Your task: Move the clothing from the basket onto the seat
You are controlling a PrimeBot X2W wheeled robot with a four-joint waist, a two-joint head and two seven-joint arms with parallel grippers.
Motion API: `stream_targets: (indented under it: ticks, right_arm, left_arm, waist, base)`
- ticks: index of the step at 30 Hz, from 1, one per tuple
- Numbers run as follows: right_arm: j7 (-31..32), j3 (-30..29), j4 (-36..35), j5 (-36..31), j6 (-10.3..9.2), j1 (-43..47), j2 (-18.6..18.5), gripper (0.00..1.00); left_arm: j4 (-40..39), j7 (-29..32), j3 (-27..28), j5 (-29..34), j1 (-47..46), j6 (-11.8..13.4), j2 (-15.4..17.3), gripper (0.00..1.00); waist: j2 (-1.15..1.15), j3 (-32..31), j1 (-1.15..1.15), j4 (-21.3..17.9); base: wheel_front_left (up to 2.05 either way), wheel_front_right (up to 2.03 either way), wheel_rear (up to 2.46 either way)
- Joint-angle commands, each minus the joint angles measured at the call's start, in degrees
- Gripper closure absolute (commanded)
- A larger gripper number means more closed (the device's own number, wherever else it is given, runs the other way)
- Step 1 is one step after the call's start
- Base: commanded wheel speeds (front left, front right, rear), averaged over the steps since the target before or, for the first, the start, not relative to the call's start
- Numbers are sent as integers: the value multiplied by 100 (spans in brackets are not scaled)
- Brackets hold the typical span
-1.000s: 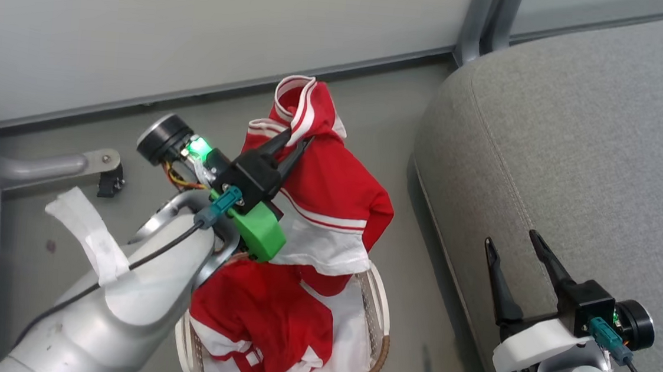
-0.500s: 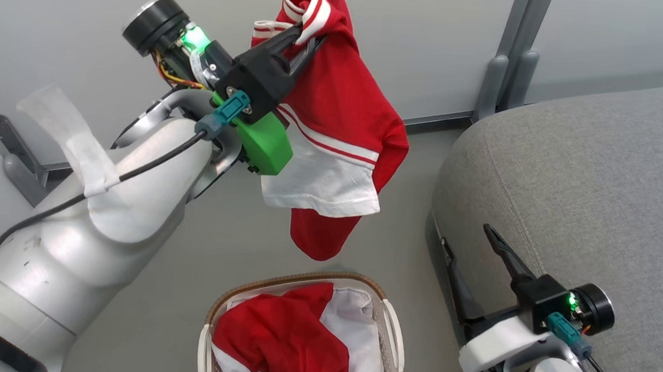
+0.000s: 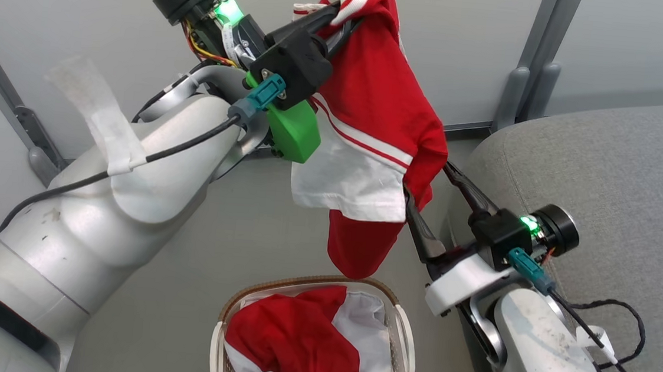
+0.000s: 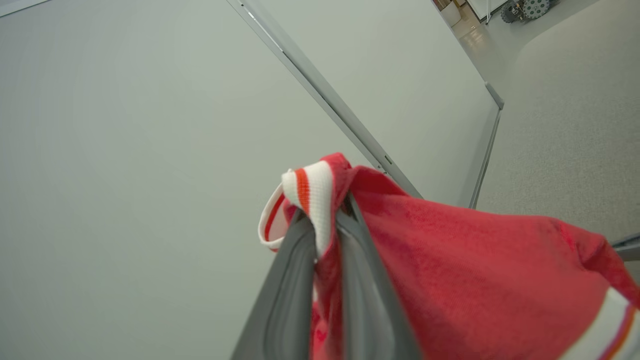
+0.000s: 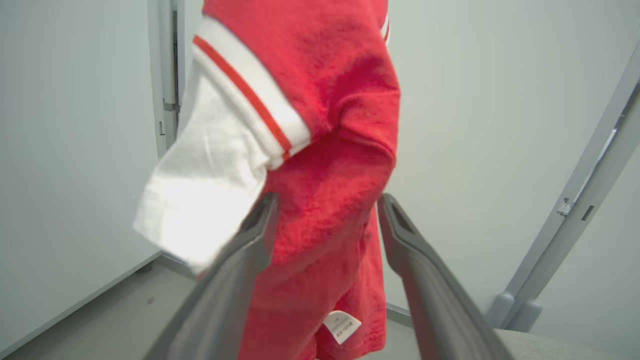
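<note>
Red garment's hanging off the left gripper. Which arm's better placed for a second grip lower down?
Right. The right gripper is open, fingers either side of the lower part of the hanging garment, beside the seat. The left gripper is shut on the collar, holding it up.

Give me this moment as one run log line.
left gripper: shut on hanging garment | right gripper: open, fingers flanking it | second garment: in basket | seat: no garment seen
</note>
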Motion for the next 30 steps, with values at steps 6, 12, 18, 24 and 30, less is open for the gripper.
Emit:
stream_targets:
  ticks: [6, 12, 18, 24, 30]
  right_arm:
    - [-27, 58, 344, 42, -4, -470, -20, 0]
    - [-26, 205, 811, 178, -4, -816, -20, 0]
    - [-22, 374, 1125, 542, -4, -1123, -19, 100]
    - [-22, 436, 1180, 626, -4, -1229, -20, 100]
    - [-22, 351, 1151, 545, -4, -1172, -19, 100]
  left_arm:
    - [-81, -97, -190, -122, 50, 4, -82, 100]
    - [-192, -112, -283, -161, 24, 4, -124, 100]
    - [-197, -135, -273, -271, 113, 4, -121, 100]
    - [-128, -147, -223, -381, 245, 52, -56, 100]
    - [-71, -157, -135, -531, 455, 114, -31, 84]
  waist:
    - [0, -19, 0, 105]
    - [0, -40, 0, 144]
    - [0, -67, 0, 126]
    - [0, -93, 0, 100]
    - [0, -126, 0, 78]
  base:
    - [0, 0, 0]
    - [0, 0, 0]
    - [0, 0, 0]
    - [0, 0, 0]
    - [0, 0, 0]
